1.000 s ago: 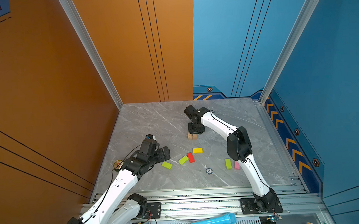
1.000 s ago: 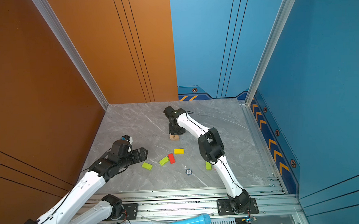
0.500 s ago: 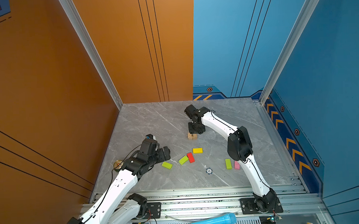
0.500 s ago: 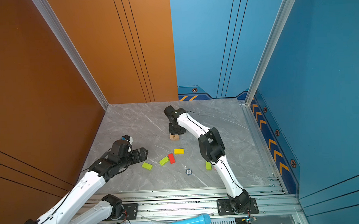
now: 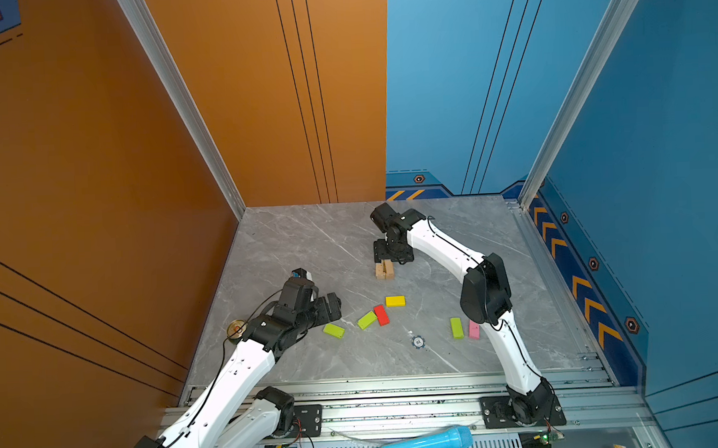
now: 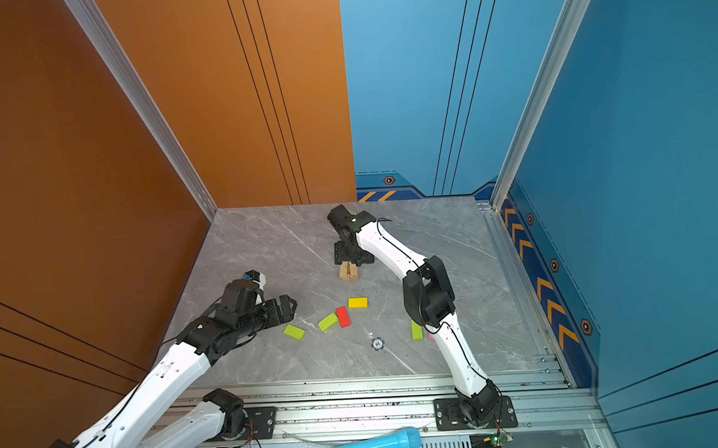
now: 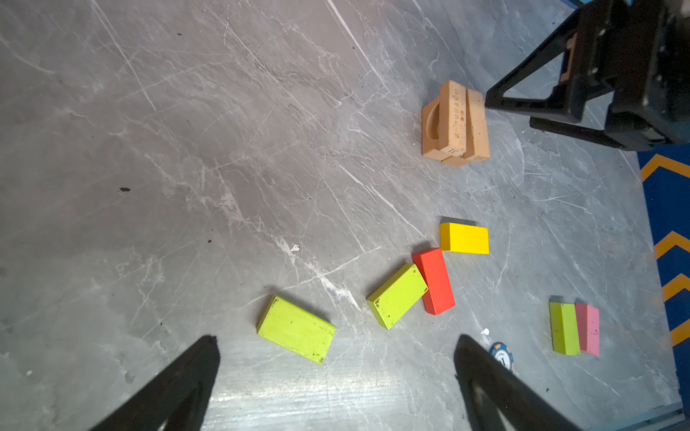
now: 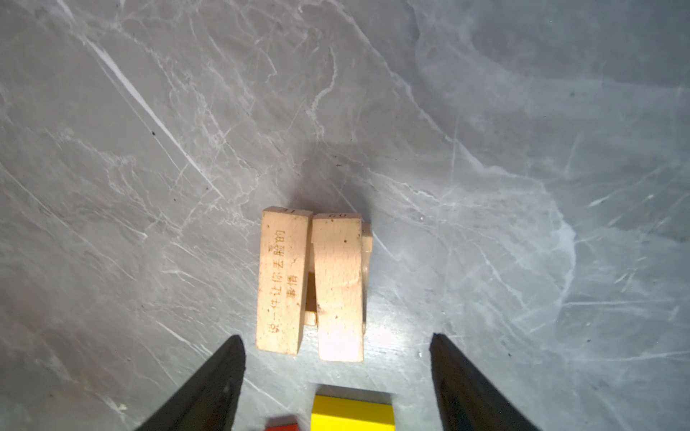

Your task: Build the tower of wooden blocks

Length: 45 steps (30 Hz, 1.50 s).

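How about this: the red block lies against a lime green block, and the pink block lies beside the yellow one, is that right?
Not quite. The red block does lie against a lime green block, but the pink block lies beside a second lime green block, not the yellow block. The left wrist view shows it.

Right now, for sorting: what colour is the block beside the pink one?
Lime green; that block shows best in the left wrist view.

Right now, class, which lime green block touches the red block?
The middle lime green block, against the red block; another lies alone, the third beside the pink block.
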Each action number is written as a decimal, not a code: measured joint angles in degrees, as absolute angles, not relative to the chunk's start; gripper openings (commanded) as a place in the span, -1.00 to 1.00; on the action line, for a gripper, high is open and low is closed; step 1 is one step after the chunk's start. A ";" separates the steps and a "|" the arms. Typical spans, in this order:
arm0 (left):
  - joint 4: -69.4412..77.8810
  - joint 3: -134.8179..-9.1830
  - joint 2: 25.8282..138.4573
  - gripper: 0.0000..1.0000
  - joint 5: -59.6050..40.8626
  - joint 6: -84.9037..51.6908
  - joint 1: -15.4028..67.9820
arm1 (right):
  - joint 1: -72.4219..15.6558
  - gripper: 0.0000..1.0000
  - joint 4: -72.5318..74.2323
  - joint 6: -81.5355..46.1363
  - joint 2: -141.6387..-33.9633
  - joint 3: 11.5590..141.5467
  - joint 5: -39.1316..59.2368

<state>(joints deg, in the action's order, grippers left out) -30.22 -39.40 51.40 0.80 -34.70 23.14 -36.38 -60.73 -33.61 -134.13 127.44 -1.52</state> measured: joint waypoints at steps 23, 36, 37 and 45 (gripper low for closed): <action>-30.26 -39.40 50.28 1.00 0.80 -34.65 22.83 | -37.56 0.59 -61.17 -34.63 -139.33 128.55 -1.17; -30.26 -39.40 50.30 1.00 0.80 -34.68 22.55 | -37.54 0.29 -61.14 -34.81 -139.37 129.16 -1.02; -30.26 -39.40 50.30 1.00 0.80 -34.68 22.55 | -37.54 0.29 -61.14 -34.81 -139.37 129.16 -1.02; -30.26 -39.40 50.30 1.00 0.80 -34.68 22.55 | -37.54 0.32 -61.14 -34.83 -139.37 129.16 -0.73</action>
<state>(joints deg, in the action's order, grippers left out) -30.26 -39.40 50.30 0.80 -34.68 22.55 -37.54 -61.14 -34.83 -139.37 129.16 -0.73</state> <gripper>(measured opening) 0.998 0.641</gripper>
